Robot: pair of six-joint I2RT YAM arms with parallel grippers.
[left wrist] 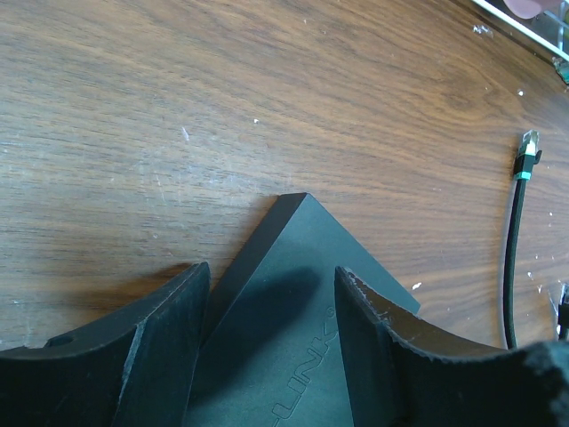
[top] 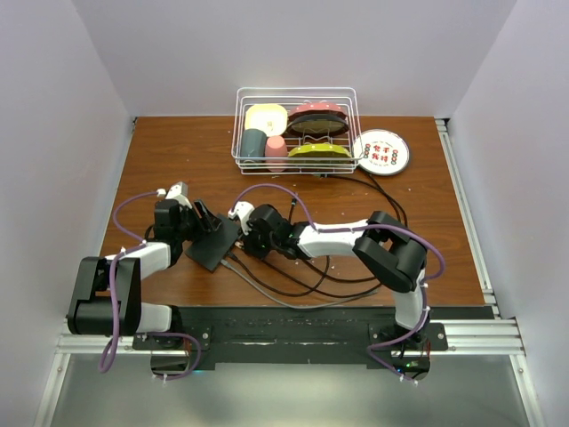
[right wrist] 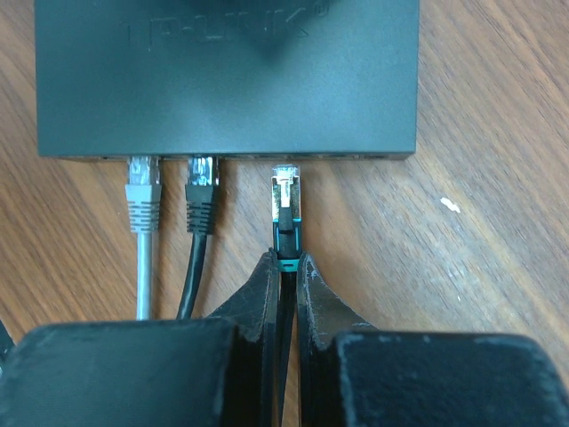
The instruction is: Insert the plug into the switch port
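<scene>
The black switch (top: 213, 242) lies flat on the wooden table, left of centre. In the right wrist view its socket edge (right wrist: 227, 153) faces me. A grey cable plug (right wrist: 142, 191) and a black cable plug (right wrist: 202, 191) sit in two sockets. My right gripper (right wrist: 284, 258) is shut on the boot of a black plug with a teal band (right wrist: 285, 191). The plug's tip lies just short of a third socket. My left gripper (left wrist: 271, 276) is open, its fingers (left wrist: 169, 338) straddling the switch's far corner (left wrist: 298, 213).
A loose black cable end with a teal-banded plug (left wrist: 530, 147) lies on the table right of the switch. Cables (top: 293, 280) loop across the table's near middle. A wire rack (top: 296, 133) of dishes and a round plate (top: 381, 151) stand at the back.
</scene>
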